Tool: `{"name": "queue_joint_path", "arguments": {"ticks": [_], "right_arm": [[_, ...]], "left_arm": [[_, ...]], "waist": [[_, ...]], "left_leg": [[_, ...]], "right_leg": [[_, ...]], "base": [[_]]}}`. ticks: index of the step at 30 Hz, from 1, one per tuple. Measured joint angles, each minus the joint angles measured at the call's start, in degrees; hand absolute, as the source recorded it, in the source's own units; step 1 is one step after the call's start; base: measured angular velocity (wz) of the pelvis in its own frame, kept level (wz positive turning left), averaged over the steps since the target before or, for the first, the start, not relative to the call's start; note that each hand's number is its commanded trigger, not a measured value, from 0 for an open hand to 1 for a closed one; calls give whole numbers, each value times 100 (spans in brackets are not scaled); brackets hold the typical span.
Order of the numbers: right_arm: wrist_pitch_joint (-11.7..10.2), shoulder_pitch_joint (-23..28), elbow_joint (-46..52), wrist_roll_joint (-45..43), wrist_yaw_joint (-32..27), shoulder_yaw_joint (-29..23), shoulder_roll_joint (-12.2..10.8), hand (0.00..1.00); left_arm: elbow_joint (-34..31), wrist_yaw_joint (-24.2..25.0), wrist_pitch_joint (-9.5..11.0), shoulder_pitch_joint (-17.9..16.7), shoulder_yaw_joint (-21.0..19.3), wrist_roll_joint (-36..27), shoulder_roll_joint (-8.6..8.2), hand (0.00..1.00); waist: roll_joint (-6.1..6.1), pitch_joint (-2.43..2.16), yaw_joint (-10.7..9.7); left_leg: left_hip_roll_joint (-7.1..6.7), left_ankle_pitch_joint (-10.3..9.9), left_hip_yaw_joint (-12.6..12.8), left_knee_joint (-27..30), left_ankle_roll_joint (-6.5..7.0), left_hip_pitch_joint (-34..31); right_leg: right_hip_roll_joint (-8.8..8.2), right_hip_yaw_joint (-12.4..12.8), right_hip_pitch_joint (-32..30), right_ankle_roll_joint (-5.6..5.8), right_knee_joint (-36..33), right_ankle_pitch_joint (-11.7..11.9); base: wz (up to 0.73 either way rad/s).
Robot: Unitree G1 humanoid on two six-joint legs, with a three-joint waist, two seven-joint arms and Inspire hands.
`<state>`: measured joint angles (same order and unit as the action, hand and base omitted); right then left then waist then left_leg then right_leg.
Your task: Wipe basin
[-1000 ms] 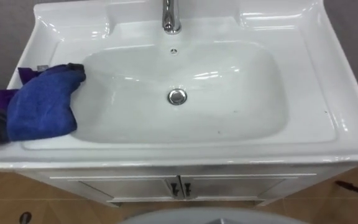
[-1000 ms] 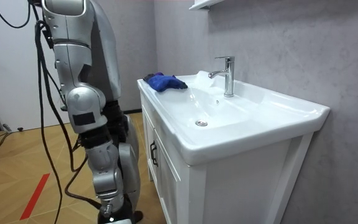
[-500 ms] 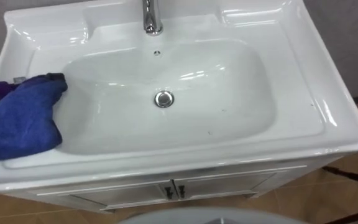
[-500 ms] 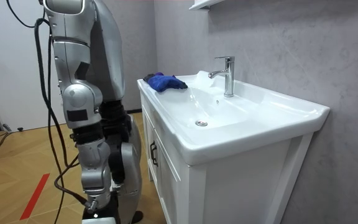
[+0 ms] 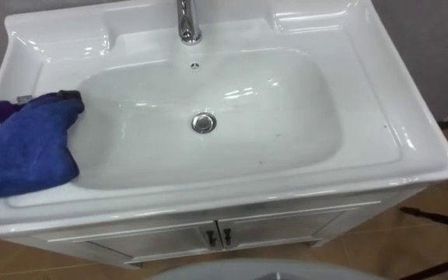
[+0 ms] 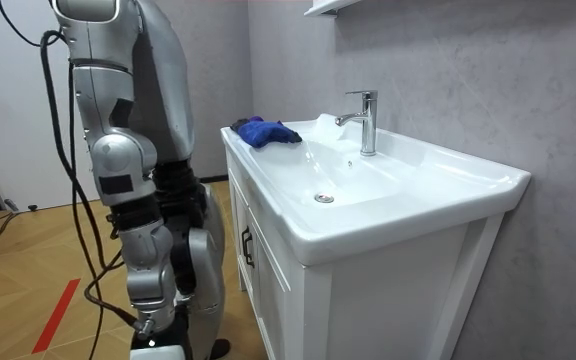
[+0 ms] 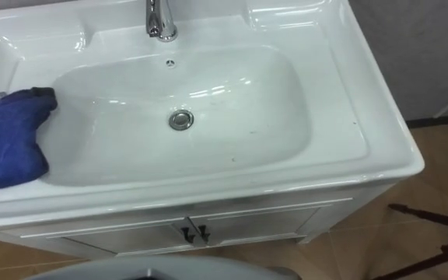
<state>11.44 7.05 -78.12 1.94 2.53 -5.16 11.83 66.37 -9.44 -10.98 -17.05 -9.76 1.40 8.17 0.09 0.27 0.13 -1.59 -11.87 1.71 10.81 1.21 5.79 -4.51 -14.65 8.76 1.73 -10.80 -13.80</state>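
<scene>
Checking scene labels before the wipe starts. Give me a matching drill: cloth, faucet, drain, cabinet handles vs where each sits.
Things:
1. blue cloth
2. faucet
3. drain
4. cabinet handles

Places:
a. basin, bottom middle
b. basin, left rim
c. cabinet doors, below the front edge
d. basin, back edge, middle

Pairs: 1-b, 2-d, 3-a, 4-c
</scene>
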Motion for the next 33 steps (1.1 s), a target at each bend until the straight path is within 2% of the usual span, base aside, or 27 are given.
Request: {"name": "queue_joint_path", "arguments": {"ticks": [4,14,20,33], "right_arm": [[60,94,11,-13,19,63,-1,0],[61,134,17,-222,150,59,-12,0],[73,132,17,-223,270,64,-60,0],[117,105,13,-223,334,59,-80,0]], "left_arm": [[-22,167,-17,9,151,163,-2,0],[-21,473,-21,117,211,328,1,0],[-20,555,-61,130,211,329,4,0],[-11,627,-119,203,211,331,4,0]], "waist": [[-7,-3,-6],[-7,-1,-35],[-36,-1,-143],[-45,6,-146]], "left_leg": [[8,0,68,-15,1,-11],[70,-62,294,-6,-5,6],[81,-76,289,11,-9,-4],[81,-76,299,18,-9,-5]], "right_leg": [[0,62,-57,-1,-22,5],[44,308,-160,-9,-102,9],[53,328,-165,-11,-98,9],[54,338,-176,-16,-83,5]], "base": [[-8],[-12],[-2],[0]]}}
